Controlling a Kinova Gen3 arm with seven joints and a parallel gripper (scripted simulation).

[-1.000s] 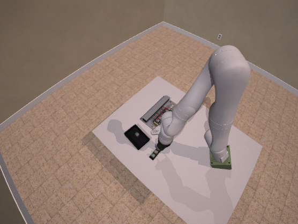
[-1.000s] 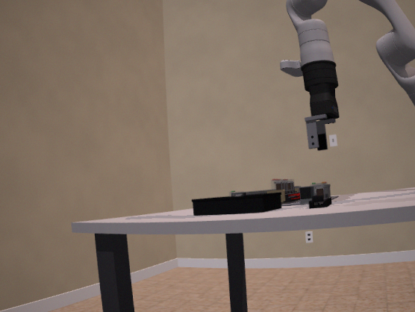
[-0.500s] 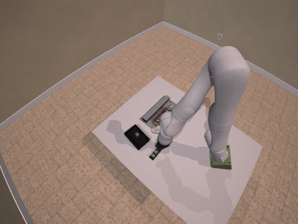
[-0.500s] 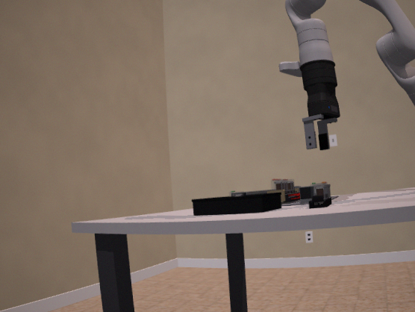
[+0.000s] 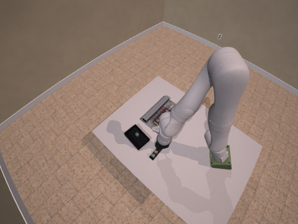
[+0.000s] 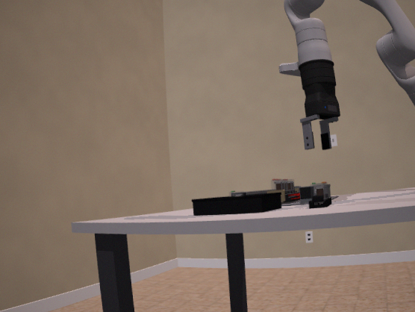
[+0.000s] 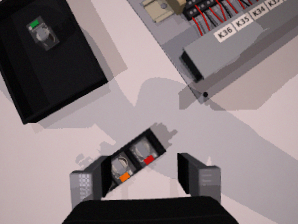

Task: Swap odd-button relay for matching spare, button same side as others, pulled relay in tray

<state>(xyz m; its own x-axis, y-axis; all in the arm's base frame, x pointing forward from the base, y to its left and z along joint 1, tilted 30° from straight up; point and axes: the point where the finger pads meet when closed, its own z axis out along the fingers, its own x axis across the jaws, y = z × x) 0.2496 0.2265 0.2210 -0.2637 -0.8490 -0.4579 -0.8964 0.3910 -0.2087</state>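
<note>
the red spare (image 7: 142, 145) sits in the end slot of the black rack (image 5: 153, 158) (image 6: 315, 206) (image 7: 159, 142), its red button toward the gripper's side of the wrist view. next to it in the rack is the orange spare (image 5: 156, 151) (image 7: 120, 165), and at the rack's other end, in the top view, is the green spare (image 5: 152, 154); in the wrist view a finger hides that end. the gripper (image 5: 162, 145) (image 6: 317, 147) (image 7: 144, 168) is open, holding nothing, and hangs fingers down above the rack, well apart from it. from the wrist the rack runs slantwise between and partly behind the fingers, not square to them. near the rack, apart from it, is the black tray (image 5: 132, 142) (image 6: 231, 206) (image 7: 55, 80); a relay with a green button (image 5: 136, 134) (image 7: 43, 34) lies inside, touching no wall that i can see. also apart from the rack is the panel (image 5: 144, 121) (image 7: 160, 30), with red and black wires and a grey duct (image 5: 156, 108) (image 7: 240, 45) marked k36, k35, k34. the arm hides part of its row from the top. farther from the rack, the arm stands on a green base (image 5: 229, 166) on the same white table (image 5: 187, 158) (image 6: 149, 228).
</note>
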